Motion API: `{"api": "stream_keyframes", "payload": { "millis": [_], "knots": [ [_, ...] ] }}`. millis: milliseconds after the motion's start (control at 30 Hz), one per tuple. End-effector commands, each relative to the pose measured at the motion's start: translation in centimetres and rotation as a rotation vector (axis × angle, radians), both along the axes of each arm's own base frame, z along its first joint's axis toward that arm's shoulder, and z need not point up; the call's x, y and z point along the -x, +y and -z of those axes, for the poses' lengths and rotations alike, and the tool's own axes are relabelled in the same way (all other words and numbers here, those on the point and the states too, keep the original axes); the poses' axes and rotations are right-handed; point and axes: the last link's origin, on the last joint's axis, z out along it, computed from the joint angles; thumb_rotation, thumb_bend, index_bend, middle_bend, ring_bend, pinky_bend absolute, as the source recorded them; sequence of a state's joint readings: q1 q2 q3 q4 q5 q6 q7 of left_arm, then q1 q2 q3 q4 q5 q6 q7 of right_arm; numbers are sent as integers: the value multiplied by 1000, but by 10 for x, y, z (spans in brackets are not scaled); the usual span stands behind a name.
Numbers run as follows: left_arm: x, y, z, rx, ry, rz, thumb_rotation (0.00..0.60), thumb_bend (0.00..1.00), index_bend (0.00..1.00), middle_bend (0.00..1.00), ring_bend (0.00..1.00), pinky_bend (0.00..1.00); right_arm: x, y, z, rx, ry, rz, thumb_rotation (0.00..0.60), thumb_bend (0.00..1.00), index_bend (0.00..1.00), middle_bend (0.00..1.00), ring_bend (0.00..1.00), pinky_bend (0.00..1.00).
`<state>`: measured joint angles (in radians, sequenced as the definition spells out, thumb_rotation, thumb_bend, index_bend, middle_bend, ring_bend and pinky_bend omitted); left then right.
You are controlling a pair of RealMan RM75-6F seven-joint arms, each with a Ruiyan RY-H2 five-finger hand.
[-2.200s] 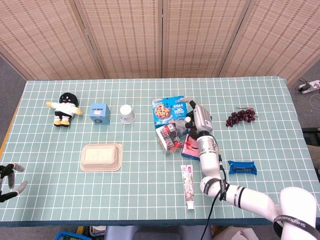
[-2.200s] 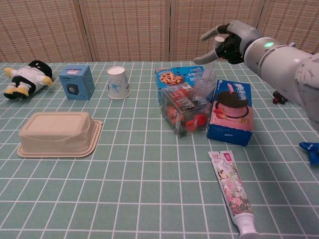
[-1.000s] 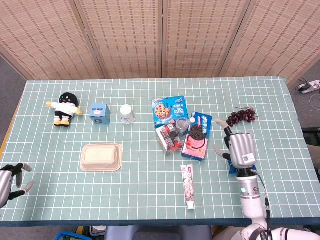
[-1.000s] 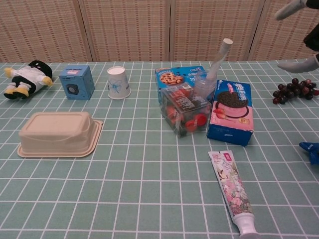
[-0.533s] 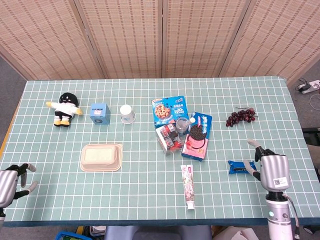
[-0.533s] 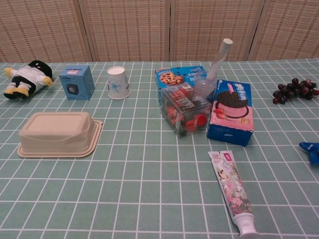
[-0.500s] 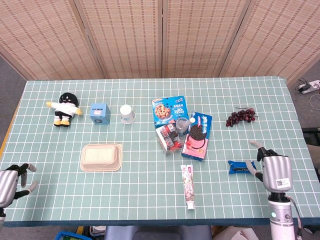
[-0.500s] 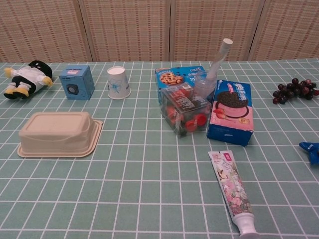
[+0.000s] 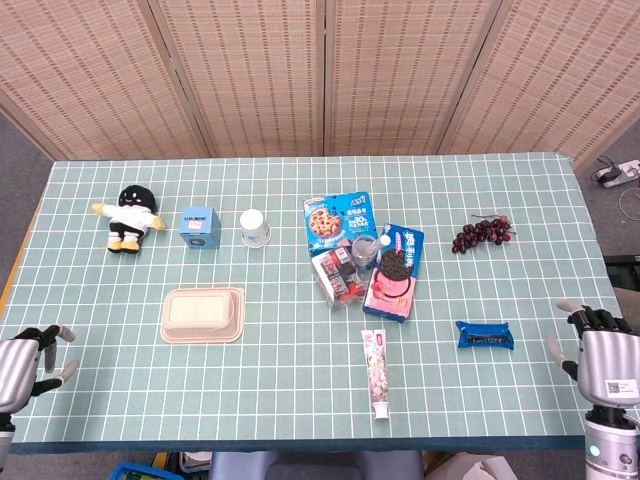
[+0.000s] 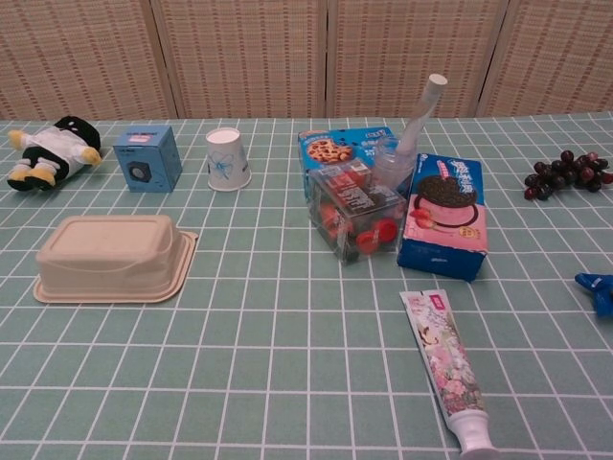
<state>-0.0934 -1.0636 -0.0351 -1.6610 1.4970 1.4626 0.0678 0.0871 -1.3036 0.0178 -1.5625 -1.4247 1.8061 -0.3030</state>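
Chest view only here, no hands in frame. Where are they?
Observer: Head view shows the right hand low at the table's right edge, holding nothing, fingers apart.
Operator: And the left?
Observer: The left hand sits off the table's front-left corner, also holding nothing.
Operator: I get just a blue sliver at my right edge. What is it?
Observer: A blue snack packet lying flat, clear of the right hand and the nearest thing to it.
Operator: Anything else out there?
Observer: A white power strip lies on the floor past the table's right side.
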Motion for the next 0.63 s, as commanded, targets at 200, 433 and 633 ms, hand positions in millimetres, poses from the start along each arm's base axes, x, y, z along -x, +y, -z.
{"api": "stream_keyframes", "payload": {
  "millis": [200, 433, 633],
  "knots": [
    [0, 1, 4, 13, 9, 0, 600, 242, 556, 736, 479, 706, 11, 6, -12, 11, 31, 89, 600, 191, 373, 506, 438, 534],
    [-1, 0, 4, 13, 6, 5, 600, 243, 556, 736, 479, 706, 17, 1, -12, -54, 61, 181, 600, 190, 373, 506, 437, 534],
    [-1, 0, 4, 16, 5, 5, 600, 242, 556, 736, 479, 706, 19, -5, -12, -95, 60, 204, 600, 193, 373, 506, 437, 534]
  ]
}}
